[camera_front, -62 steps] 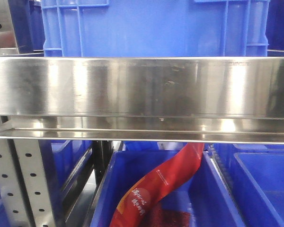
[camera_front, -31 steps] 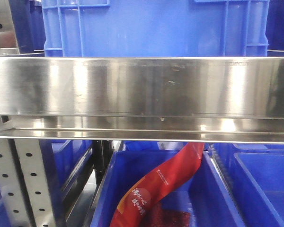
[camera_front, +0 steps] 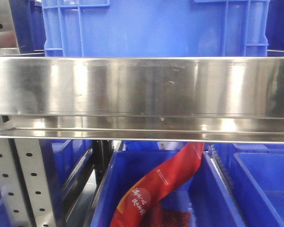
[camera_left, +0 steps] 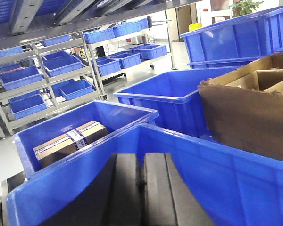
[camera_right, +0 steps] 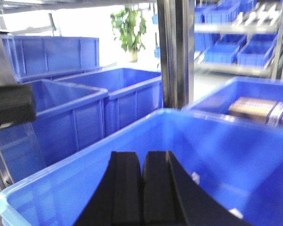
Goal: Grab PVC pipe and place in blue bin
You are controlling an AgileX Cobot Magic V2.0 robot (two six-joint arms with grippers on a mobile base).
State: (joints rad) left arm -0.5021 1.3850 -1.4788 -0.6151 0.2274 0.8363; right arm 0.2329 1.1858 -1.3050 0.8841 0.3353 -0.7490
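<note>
Risk, left side first: the left gripper has its fingers pressed together on nothing and sits low over the near wall of a blue bin. Any forward or downward move would likely knock that wall, and the open cardboard carton to the right narrows the way further. The right gripper is likewise closed and empty above a second blue bin, with a steel post beyond, so the same collision risk applies. The front view is mostly blocked by a steel shelf rail, so a reach would go poorly watched. The red bag below could be grabbed in error. PVC pipe: not visible in any view. Neither gripper holds it, and its position relative to them cannot be told.
</note>
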